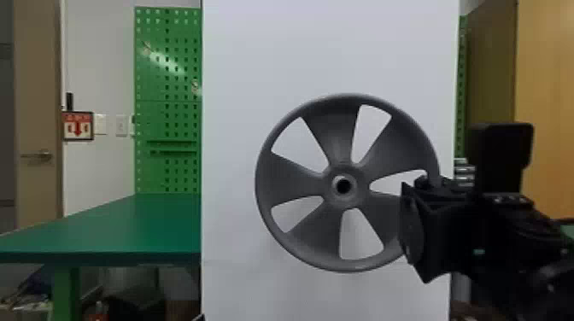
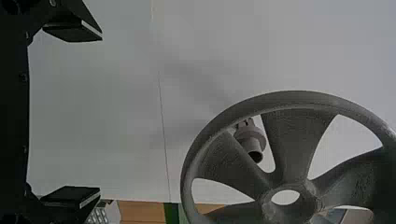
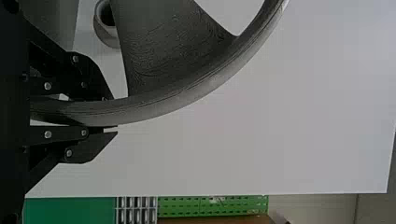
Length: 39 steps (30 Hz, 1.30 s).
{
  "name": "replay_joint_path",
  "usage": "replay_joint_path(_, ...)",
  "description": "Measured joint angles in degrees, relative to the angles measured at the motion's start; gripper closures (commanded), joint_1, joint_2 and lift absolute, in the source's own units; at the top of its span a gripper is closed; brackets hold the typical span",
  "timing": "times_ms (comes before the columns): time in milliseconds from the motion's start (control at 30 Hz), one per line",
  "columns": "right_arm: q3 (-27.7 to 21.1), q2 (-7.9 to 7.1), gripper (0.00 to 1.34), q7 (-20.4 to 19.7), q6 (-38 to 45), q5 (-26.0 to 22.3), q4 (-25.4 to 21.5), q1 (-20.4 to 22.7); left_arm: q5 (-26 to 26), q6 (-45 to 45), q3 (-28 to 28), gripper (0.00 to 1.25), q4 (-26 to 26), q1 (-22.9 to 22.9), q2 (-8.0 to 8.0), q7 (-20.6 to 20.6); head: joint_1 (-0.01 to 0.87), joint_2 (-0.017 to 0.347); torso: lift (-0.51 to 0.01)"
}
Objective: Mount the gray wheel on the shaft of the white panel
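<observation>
The right end effector (image 1: 416, 228) is clamped on the rim of the gray wheel (image 1: 301, 181), its two fingers closing on it from either side. The left end effector (image 2: 100, 114) has its fingers well apart, with the white panel (image 1: 230, 149) showing between them.

The wheel stands upright in front of the panel, gripped at the side of its rim toward the robot's right. Its five broad spokes meet at a round hub (image 1: 326, 198) with an open bore, and the panel shows through the gaps between them.

The shaft (image 2: 250, 135) sticks out from the panel. In the left wrist view it appears through a gap between two spokes, off to one side of the hub. It probably sits behind the wheel, apart from the bore, though the angle makes the depth hard to judge. The wheel is off the shaft.

Past the panel's left edge in the head view is a green bench (image 1: 141, 226), with a green pegboard (image 1: 168, 77) standing upright at its far end. Farther left are a red and white sign (image 1: 78, 126) on the wall and a door (image 1: 38, 106) with a lever handle. An orange-brown surface (image 1: 546, 94) rises beyond the panel's right side.
</observation>
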Motion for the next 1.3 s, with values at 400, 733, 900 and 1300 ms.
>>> replay_joint_path(400, 0.1, -0.1, 1.18, -0.1, -1.5, 0.5, 2.9, -1.4, 0.0, 0.0, -0.1, 0.12, 0.0, 0.0, 0.04, 0.0, 0.038, 0.04, -0.487)
replay_joint_path(733, 0.4, -0.09, 1.18, -0.4, -3.6, 0.7, 6.9, -3.1, 0.0, 0.0, -0.3, 0.12, 0.0, -0.1, 0.16, 0.0, 0.038, 0.04, -0.487)
replay_joint_path(900, 0.5, -0.1, 1.18, -0.5, -4.4, 0.6, 8.7, -4.0, 0.0, 0.0, -0.3, 0.12, 0.0, -0.1, 0.19, 0.0, 0.038, 0.04, -0.487)
replay_joint_path(1300, 0.8, -0.44, 1.18, -0.7, -6.1, 0.8, 12.4, -6.2, 0.0, 0.0, -0.6, 0.12, 0.1, -0.3, 0.36, 0.0, 0.038, 0.04, -0.487)
